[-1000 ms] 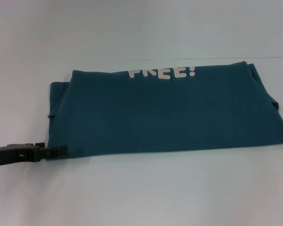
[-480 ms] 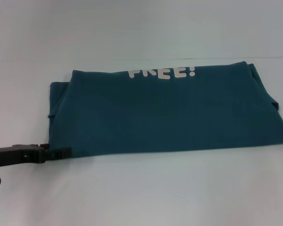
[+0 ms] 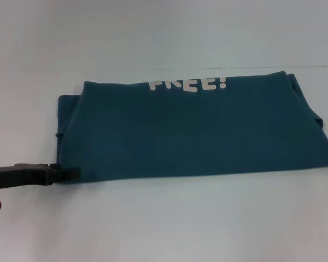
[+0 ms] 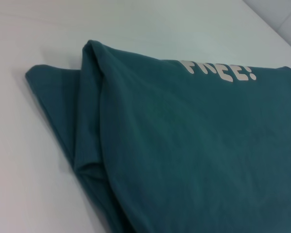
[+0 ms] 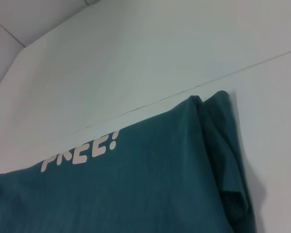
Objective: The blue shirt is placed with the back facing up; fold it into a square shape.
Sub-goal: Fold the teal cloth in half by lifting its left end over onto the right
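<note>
Blue shirt (image 3: 197,134) folded, lying mid-table (image 3: 164,229), stretching toward right edge, lettering (image 3: 188,84) at far side. Left gripper (image 3: 65,174) at shirt's near-left corner, touching hem.

The blue shirt (image 3: 197,134) is running past the right edge of the head view only at its near right corner. The fold is cutting off the upper part of the white lettering (image 3: 188,84). The left end effector (image 3: 68,173) is lying too small and dark at the shirt's near left corner to tell how its fingers are standing. The right end effector is staying out of every picture.
</note>
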You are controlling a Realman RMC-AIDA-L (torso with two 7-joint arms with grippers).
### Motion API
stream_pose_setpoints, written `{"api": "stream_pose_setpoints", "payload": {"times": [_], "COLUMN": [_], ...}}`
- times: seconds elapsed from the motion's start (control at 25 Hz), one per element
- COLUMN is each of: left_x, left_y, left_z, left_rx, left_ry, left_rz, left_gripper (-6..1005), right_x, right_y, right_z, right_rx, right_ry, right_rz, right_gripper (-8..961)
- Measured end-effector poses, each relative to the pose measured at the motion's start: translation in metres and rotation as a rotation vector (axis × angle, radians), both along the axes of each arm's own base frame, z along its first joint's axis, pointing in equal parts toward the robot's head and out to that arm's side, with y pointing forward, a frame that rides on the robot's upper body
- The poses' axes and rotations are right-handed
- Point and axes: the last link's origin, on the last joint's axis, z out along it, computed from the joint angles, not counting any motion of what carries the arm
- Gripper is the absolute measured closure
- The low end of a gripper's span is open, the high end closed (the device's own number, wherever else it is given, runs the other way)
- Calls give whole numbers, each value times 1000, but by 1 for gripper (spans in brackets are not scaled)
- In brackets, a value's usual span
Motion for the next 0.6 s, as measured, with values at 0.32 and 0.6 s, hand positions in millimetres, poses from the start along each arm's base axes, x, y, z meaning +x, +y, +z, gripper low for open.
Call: {"api": "stream_pose_setpoints", "payload": {"times": [0.32,0.6], "left_x": [1,-1], "left_y": [3,5], "left_z": [0,0], "left_rx": [-10,-4], "left_ry": [13,31], "left_rz": [9,16], "left_gripper": [377,654], "right_x": [1,3], "right_y": [-1,-3], "right_z": [0,0], "right_rx": [-2,-2], "right_ry": [-3,-4], "right_rz": [-2,-7], "right_gripper": [162,163]}}
